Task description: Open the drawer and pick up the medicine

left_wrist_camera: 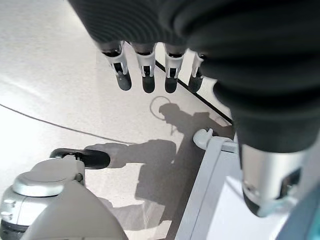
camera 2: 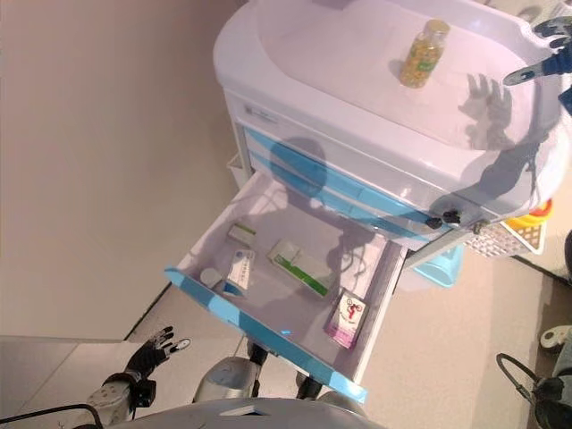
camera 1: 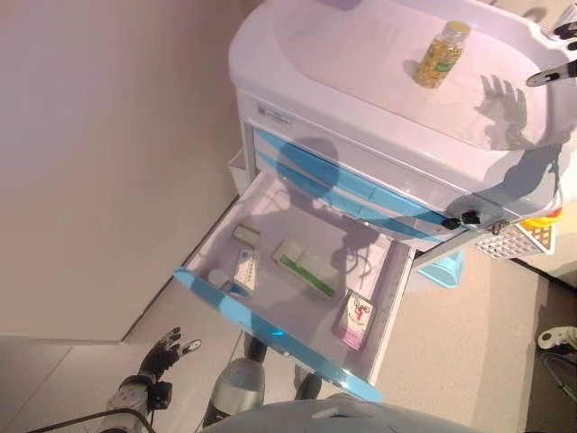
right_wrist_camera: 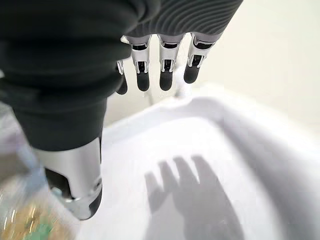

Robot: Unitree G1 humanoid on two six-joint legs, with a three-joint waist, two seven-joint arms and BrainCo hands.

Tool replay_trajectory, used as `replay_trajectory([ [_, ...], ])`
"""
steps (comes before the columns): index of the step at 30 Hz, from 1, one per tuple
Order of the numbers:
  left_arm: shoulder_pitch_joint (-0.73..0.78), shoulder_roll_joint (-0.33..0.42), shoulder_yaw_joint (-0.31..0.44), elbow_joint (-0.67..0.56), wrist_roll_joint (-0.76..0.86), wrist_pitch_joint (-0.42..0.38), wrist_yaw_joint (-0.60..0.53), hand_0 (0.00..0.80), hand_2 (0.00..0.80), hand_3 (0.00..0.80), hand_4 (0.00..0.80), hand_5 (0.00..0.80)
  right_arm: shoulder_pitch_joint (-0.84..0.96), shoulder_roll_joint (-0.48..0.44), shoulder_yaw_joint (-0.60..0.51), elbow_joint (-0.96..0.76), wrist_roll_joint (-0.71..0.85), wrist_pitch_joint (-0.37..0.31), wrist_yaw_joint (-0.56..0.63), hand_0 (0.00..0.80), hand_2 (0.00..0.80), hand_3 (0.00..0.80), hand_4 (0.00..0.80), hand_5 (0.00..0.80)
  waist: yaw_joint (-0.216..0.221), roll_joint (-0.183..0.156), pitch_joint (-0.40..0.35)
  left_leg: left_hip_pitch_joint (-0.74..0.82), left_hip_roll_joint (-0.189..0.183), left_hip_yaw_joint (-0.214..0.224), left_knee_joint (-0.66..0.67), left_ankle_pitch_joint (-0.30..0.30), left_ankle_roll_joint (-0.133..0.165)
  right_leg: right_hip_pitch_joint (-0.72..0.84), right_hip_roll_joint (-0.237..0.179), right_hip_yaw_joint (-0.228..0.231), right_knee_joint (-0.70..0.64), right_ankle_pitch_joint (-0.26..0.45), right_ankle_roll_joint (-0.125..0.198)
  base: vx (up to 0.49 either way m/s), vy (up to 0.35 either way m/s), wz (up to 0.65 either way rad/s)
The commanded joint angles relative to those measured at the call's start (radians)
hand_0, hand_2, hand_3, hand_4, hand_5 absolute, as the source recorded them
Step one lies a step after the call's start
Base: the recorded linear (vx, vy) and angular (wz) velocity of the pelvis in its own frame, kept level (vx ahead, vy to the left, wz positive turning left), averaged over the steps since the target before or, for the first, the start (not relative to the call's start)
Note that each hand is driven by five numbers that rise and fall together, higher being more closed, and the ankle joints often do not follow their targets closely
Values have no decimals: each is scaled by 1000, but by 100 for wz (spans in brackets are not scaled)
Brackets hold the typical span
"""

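A white cart (camera 1: 361,135) with blue drawers has its lower drawer (camera 1: 270,329) pulled open. Inside lie a green-and-white medicine box (camera 1: 302,266), a pink box (camera 1: 356,317), a blue-and-white box (camera 1: 245,271) and a small box (camera 1: 245,234). A bottle of yellow capsules (camera 1: 442,54) stands on the cart top. My right hand (camera 1: 552,76) is open above the top's right edge, right of the bottle; its fingers (right_wrist_camera: 165,75) are straight and empty. My left hand (camera 1: 165,350) hangs well above the floor, left of the drawer front, fingers (left_wrist_camera: 145,75) straight and empty.
A wall runs along the cart's left. A white mesh basket (camera 1: 518,239) hangs on the cart's right side, with a light blue bin (camera 1: 442,269) below it. A cart caster (left_wrist_camera: 202,136) shows near my left hand.
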Motion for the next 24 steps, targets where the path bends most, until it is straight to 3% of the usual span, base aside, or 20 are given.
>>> replay_trajectory([
  [1, 23, 35, -23, 16, 1, -6, 6, 0, 0, 0, 0, 0, -107, -105, 60, -42, 100, 13, -92, 0, 0, 0, 0, 0, -19, -3, -103, 4, -39, 45, 31, -140, 17, -75, -25, 11, 72, 5, 58, -16, -17, -10],
  [5, 21, 30, -30, 25, 9, -8, 1, 0, 0, 0, 0, 0, -99, -152, 4, -47, 216, 28, -211, 0, 0, 0, 0, 0, -41, 0, -116, 15, -36, 59, 32, -150, 18, -73, -22, 29, 70, 3, 60, -10, -10, -22],
  [8, 19, 20, -40, 36, 18, -10, -1, 0, 0, 0, 0, 0, -39, -173, -110, -52, 349, 46, -308, 0, 0, 0, 0, 0, -60, 6, -124, 21, -33, 70, 32, -157, 17, -73, -19, 43, 67, 0, 62, -7, -5, -23],
  [13, 8, -3, -61, 46, 32, -3, -7, 0, 0, 0, 0, 0, 244, -136, -438, -68, 523, -28, -389, 0, 0, 0, 0, 0, -96, 27, -131, 29, -29, 89, 33, -168, 17, -75, -15, 65, 60, -1, 68, 6, 7, -17],
  [18, -11, -20, -66, 50, 37, 4, -10, 0, 0, 0, 0, 0, 639, 7, -704, -127, 456, -142, -325, 0, 0, 0, 0, 0, -126, 41, -130, 30, -27, 114, 40, -178, 22, -82, -16, 82, 53, 3, 72, 1, 22, -25],
  [22, -7, -38, -52, 58, 33, -10, -6, 0, 0, 0, 0, 0, 868, 149, -796, -208, 463, -210, -281, 0, 0, 0, 0, 0, -145, 50, -130, 33, -23, 132, 36, -178, 23, -85, -15, 90, 44, 11, 74, 23, 17, -23],
  [24, -5, -53, -37, 68, 40, -15, -5, 0, 0, 0, 0, 0, 996, 251, -826, -234, 430, -285, -281, 0, 0, 0, 0, 0, -161, 59, -130, 35, -20, 143, 31, -180, 24, -87, -14, 94, 39, 14, 76, 39, 7, -17],
])
